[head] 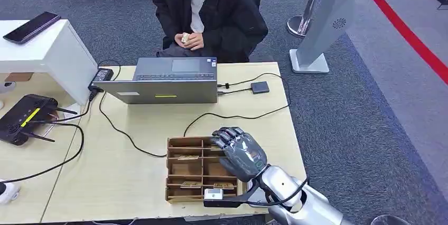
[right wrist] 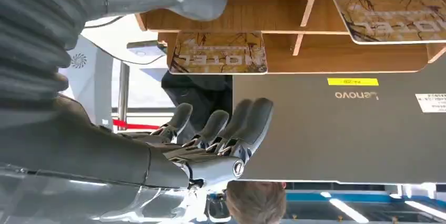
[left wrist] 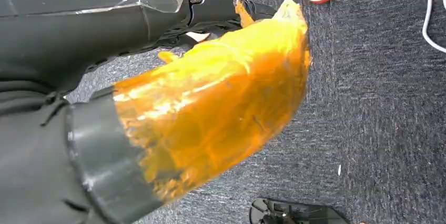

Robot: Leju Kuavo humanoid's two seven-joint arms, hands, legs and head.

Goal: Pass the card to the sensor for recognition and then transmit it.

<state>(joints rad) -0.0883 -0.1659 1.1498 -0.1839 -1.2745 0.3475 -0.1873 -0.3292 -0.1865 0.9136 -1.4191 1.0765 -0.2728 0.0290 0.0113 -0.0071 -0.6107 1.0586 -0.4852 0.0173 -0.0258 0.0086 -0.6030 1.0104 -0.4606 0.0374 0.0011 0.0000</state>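
Observation:
A wooden card tray (head: 169,172) with several compartments sits near the table's front edge. Patterned hotel cards (head: 187,157) lie in some compartments, two more of them along the front row (head: 224,185). My right hand (head: 241,153) hovers over the tray's right side, fingers apart and holding nothing. In the right wrist view the fingers (right wrist: 231,124) are spread in the air near a card (right wrist: 218,53) that lies in the tray (right wrist: 210,20). A small black sensor box (head: 259,87) lies on a cable to the right of the laptop.
An open grey laptop (head: 169,80) stands behind the tray, and black cables (head: 119,130) run across the table. A black router (head: 26,116) sits at the left, beside a white shelf (head: 58,56). A person (head: 208,8) sits behind the table. A grey stand (head: 322,24) is on the floor to the right.

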